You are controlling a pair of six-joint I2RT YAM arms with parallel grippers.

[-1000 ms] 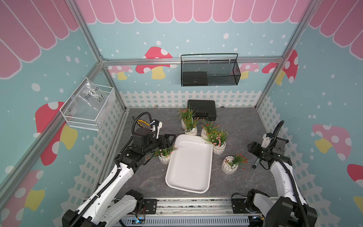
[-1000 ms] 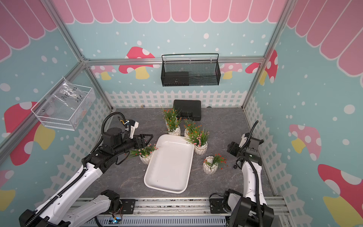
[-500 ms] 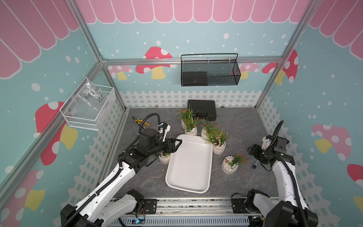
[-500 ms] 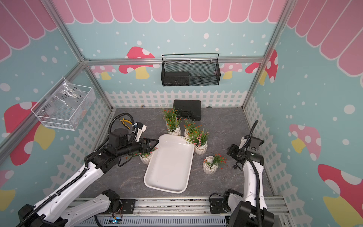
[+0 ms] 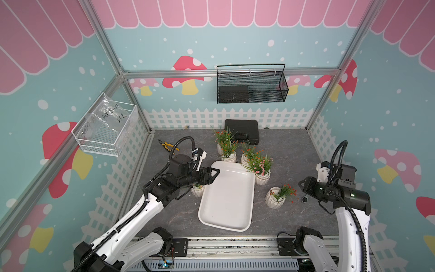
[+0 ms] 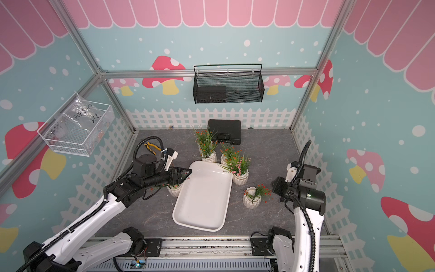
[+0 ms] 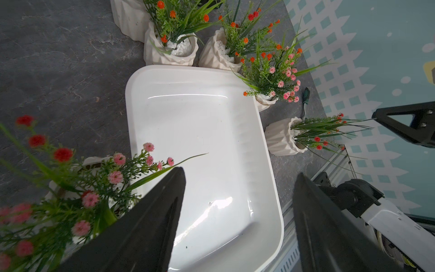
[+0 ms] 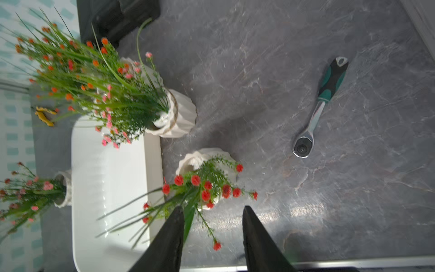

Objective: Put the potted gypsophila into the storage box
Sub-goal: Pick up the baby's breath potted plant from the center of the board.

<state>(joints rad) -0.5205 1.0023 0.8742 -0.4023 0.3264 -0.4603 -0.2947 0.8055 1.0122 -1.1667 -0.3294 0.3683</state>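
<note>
The grey stone-look counter (image 5: 282, 150) carries the storage box (image 5: 226, 202), which lies slightly skewed in the middle, its long sides running from the near edge toward the far edge. The left gripper (image 5: 214, 175) hangs over the box's far left corner with its jaws spread wide and nothing between them; the left wrist view shows only the box's white floor in the gap. The right gripper (image 8: 212, 208) hovers near the counter's right edge, its jaws parted by a narrower gap and clamped on nothing. A black hard case (image 5: 242, 131) sits against the middle of the far edge. Every potted gypsophila (image 5: 261, 175) stands on the counter outside the box. The left pot (image 5: 197, 189), pink-flowered, is just beside the box's left long side under the left gripper's wrist, its sprigs reaching past one finger. Three back pots (image 5: 228, 156) with orange flowers cluster beyond the box's far short side, and a pink one stands at its far right corner. The red-flowered pot (image 5: 275, 200) stands near the right long side, just ahead of the right gripper, its sprigs leaning toward the fingertips. A ratchet wrench (image 8: 315, 113) lies between that pot and the right edge. Yellow-handled pliers (image 5: 168, 146) lie near the far left corner.
</note>
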